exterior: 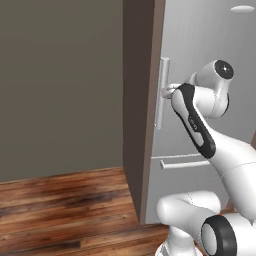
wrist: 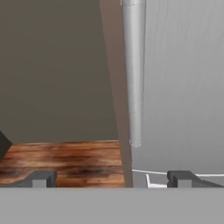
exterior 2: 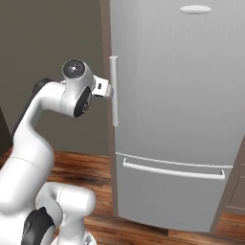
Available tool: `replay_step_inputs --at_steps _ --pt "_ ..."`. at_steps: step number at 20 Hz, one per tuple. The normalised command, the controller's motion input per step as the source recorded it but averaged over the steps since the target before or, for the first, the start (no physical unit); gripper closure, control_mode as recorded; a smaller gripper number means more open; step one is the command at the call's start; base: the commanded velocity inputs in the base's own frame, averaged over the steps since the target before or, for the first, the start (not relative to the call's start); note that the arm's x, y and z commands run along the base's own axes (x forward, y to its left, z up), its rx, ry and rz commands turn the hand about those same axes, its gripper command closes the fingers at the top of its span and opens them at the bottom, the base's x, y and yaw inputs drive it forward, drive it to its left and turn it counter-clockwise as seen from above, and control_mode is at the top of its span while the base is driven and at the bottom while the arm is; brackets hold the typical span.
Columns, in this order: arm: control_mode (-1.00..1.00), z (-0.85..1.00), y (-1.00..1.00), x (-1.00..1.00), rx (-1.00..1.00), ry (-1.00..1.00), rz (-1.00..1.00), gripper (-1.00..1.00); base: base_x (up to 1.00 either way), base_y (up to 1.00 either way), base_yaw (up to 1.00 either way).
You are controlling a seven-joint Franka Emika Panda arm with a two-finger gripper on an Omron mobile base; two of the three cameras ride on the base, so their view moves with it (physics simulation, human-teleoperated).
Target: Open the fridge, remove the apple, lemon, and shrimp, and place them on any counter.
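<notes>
In the right base view the whole front of the fridge is seen, shut, with an oval badge near the top and the lower drawer's horizontal bar across it. The brown side panel at the fridge's left edge and the wooden floor are shown more fully in the left base view. The lower end of the vertical bar handle is seen close up in the hand view, with a dark fingertip set to either side of it. The end effector is spread wide, right at the handle's middle height; the bar lies ahead of the fingers, ungripped.
</notes>
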Motion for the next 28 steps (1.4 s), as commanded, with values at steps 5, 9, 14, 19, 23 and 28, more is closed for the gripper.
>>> replay_step_inputs --at_steps 5,9,14,19,23,28 --pt "-1.00 0.06 -0.13 0.34 0.00 0.00 -0.01 -1.00 0.00 0.00 0.00" --pt "-1.00 0.02 -0.10 0.30 0.00 -0.01 -0.02 -1.00 0.00 0.00 0.00" --pt "-1.00 0.00 -0.08 0.42 0.00 -0.02 -0.01 -1.00 0.00 0.00 0.00" --pt "-1.00 0.00 -0.01 0.54 0.00 -0.06 0.00 -1.00 0.00 0.00 0.00" --pt "-1.00 0.02 0.00 0.54 0.00 -0.11 -0.01 -1.00 0.00 0.00 0.00" --pt "-1.00 0.11 -0.01 0.51 0.00 -0.05 -0.04 -1.00 0.00 0.00 0.00"
